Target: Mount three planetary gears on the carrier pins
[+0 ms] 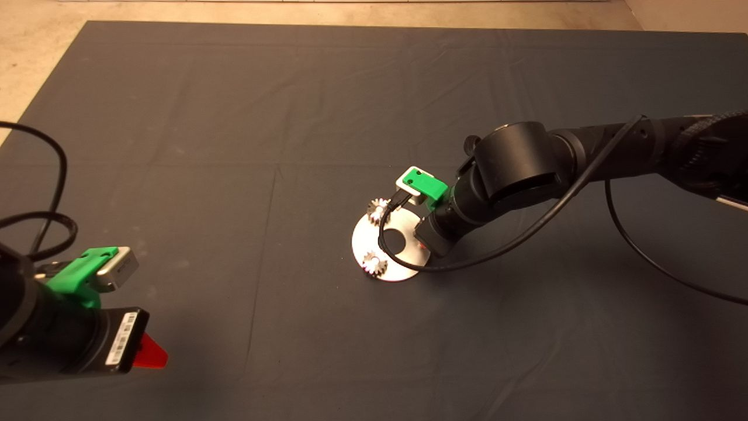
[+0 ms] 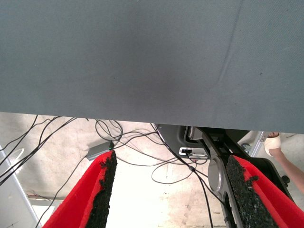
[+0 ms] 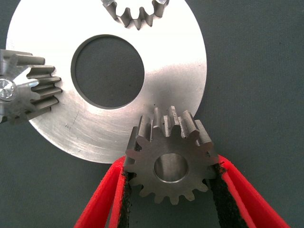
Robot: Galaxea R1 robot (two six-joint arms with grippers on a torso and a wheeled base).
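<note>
The round shiny disc [image 1: 403, 257] lies mid-mat, with two planetary gears [image 1: 378, 209] [image 1: 374, 264] seated on its rim. In the right wrist view these gears [image 3: 28, 88] [image 3: 135, 12] sit on the disc [image 3: 166, 57], and a carrier pin [image 3: 5, 89] tip shows in one gear's centre. My right gripper [image 3: 172, 164] is shut on a third gear [image 3: 171, 142], held flat at the disc's near edge. I cannot see a pin under it. From the head view the right arm [image 1: 514, 164] covers that side of the disc. My left gripper [image 2: 168, 190] is parked open at the mat's lower left.
A black cable [image 1: 526, 234] loops from the right arm across the disc and the mat. Beyond the mat's edge, the left wrist view shows the floor with cables [image 2: 118, 137], a robot base part [image 2: 199, 142] and a person's limb [image 2: 273, 142].
</note>
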